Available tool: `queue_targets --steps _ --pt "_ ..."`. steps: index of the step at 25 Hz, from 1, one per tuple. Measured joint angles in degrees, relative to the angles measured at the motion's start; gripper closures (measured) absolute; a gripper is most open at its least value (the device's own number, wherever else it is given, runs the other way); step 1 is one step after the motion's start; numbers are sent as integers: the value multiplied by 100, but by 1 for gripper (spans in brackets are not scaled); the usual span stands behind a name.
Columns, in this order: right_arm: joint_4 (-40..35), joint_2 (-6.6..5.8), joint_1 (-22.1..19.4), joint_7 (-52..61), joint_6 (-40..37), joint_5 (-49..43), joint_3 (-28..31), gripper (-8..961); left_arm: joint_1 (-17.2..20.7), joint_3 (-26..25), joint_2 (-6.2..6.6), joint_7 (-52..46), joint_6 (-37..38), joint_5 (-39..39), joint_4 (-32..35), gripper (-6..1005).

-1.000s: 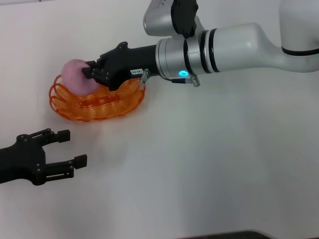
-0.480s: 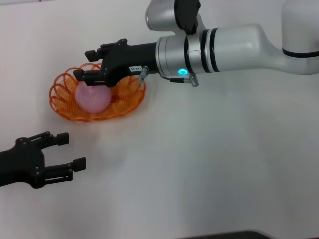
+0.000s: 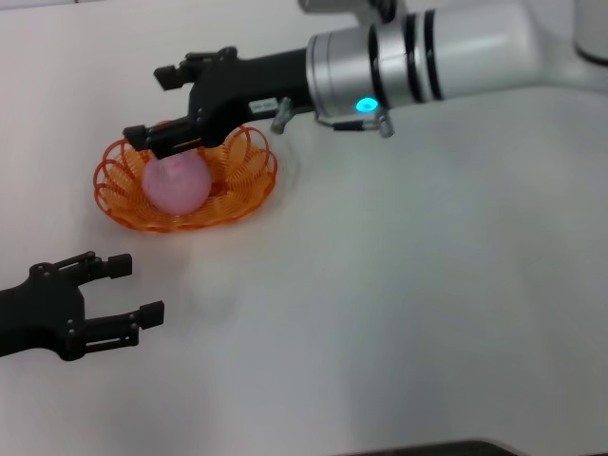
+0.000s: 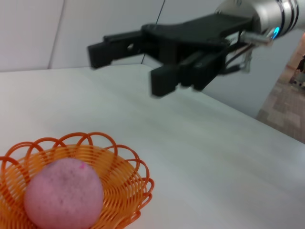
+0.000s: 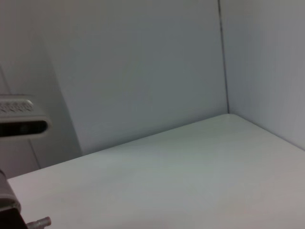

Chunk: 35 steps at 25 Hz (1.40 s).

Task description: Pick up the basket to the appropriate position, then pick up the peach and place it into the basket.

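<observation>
The round matte pink peach (image 3: 176, 184) lies inside the oval orange wire basket (image 3: 249, 186) on the white worktop (image 3: 408, 285). The right tool (image 3: 157, 106), fingers apart, hovers above it at 12 o'clock. The left tool (image 3: 135, 289), also spread and empty, is at 7 o'clock.

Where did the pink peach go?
The peach sits inside the orange basket on the white table, on the robot's left side in the head view. The open right gripper is just above it, not touching.
</observation>
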Motion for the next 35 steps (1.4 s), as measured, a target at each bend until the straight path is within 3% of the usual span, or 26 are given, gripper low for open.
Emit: queue_targets --steps 2,3,11,15,19,22,28,35 --pt "-571 -31 -119 693 -525 -1079 681 92 -3 4 4 0 25 0 10 133" --pt "-571 -31 -119 693 -525 -1079 681 72 -4 5 4 -1 39 0 16 133" --pt "-1426 -43 -6 1811 -2637 -3307 2663 17 -14 -29 14 -6 58 -1 36 133" --pt "-1632 -63 -185 1561 -3426 -3542 3594 20 -16 -36 15 -6 57 -1 25 133" --pt "-1885 74 -712 877 -3847 -3304 4286 23 -17 -43 11 -5 53 -26 13 133" --pt "-1922 139 -1177 287 -3942 -2986 4400 24 -21 -75 10 -6 52 -51 3 133" --pt "-811 156 -1776 -1368 -3963 -2427 4432 24 -42 -122 8 -9 23 -72 2 133" --pt "1109 154 -1852 -3354 -3742 -2413 4742 23 -44 -275 15 -9 15 -128 12 133"
